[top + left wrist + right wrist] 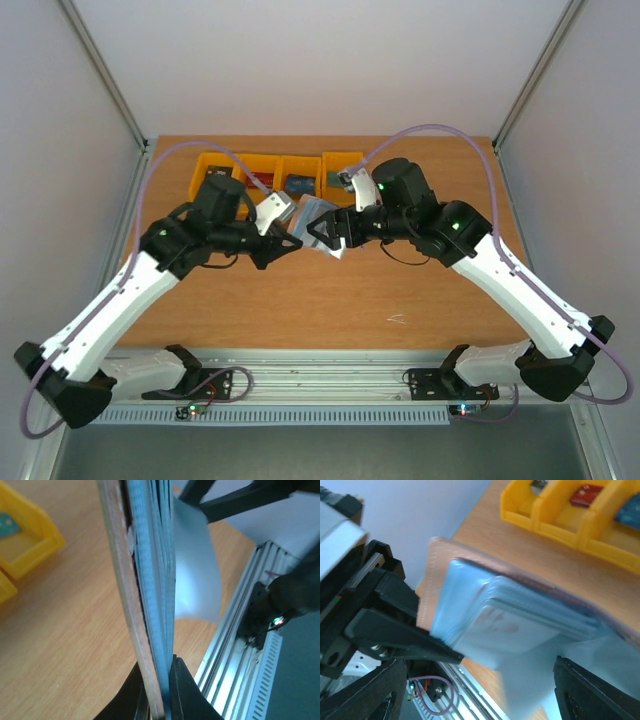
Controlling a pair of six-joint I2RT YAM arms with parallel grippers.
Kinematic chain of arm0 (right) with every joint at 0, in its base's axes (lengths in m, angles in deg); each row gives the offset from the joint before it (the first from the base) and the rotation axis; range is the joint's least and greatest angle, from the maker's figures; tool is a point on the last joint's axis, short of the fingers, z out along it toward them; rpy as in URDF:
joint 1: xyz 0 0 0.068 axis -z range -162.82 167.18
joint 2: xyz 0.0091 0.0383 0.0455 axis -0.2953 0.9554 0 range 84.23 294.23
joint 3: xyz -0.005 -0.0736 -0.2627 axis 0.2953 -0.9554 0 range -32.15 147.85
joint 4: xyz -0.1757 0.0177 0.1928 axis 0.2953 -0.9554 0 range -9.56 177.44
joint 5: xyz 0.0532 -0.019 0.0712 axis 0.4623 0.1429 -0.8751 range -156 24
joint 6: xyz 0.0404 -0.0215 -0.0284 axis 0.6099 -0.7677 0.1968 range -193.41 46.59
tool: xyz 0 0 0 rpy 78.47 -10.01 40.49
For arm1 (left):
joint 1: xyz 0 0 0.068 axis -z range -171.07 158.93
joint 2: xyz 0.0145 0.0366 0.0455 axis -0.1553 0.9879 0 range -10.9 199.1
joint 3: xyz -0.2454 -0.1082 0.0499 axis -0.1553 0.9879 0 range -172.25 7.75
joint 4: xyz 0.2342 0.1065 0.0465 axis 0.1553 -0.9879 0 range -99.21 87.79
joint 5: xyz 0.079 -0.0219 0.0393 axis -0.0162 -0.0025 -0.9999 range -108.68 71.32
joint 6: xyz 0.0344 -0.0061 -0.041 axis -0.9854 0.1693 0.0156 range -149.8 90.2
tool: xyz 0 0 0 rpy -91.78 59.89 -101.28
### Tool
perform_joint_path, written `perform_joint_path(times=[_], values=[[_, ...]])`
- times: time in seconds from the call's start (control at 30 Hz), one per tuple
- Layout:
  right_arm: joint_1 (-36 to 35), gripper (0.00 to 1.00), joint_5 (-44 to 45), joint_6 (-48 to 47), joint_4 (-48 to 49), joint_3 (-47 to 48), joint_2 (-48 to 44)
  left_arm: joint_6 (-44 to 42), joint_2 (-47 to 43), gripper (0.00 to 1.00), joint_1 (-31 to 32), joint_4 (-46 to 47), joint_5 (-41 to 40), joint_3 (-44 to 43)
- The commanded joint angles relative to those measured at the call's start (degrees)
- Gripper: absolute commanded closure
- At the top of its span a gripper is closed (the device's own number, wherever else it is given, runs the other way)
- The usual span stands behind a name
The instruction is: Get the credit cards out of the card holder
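- Overhead first, from the top camera: the two arms meet over the middle of the table (350, 300), in front of a row of orange bins (250, 168); the card holder (314, 214) is held up off the wood between them; the left gripper (290, 244) reaches it from the left, the right gripper (326, 236) from the right; the grips themselves cannot be read at this size.
- Left wrist camera: the card holder (150, 580) shows edge-on and upright, pinkish outer skin on the left, blue-grey leaves on the right; the left gripper's fingers (182, 695) are pinched tight on its lower edge, so that arm has the holder fast; a pale thin sheet, which I take for one of the holder's own leaves, sticks out sideways from the rest.
- Right wrist camera: the holder (520, 615) hangs just ahead, blurred, with the left gripper's dark finger clamped on its left side; the pale leaf (535, 690) juts toward the lens; the right gripper's fingers (370, 695) stand wide apart at the two bottom corners, touching nothing that I can see, so it is open and empty.
- Step in hand, as I judge it: drawing a card out, the card not yet gripped; next the right gripper must close on the card's edge alone, not on the leaves, then pull in line with the slot while the left holds firm; a skewed pull could bend the card or drag the holder loose.
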Motion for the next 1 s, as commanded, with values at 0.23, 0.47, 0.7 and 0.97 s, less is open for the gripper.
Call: perform_joint_path(times=[0.23,0.47,0.7,0.97], values=[[-1.47,0.27,19.46,-3.38,-12.54,9.9,-2.9,3.81,-9.63,1.0,-3.65,-1.44,3.33,-3.74],[-1.75,0.32,27.41,-3.21,-26.23,20.34,-1.84,3.14,-13.13,1.0,-4.92,2.73,4.34,-4.44],[-4.29,0.02,2.28,-9.54,-12.64,14.32,-7.9,8.22,-17.0,1.0,-5.66,10.03,11.76,-0.08],[-4.28,0.02,-3.47,-12.41,-0.28,9.65,-8.29,9.3,-18.84,1.0,-5.75,14.58,19.92,0.98]])
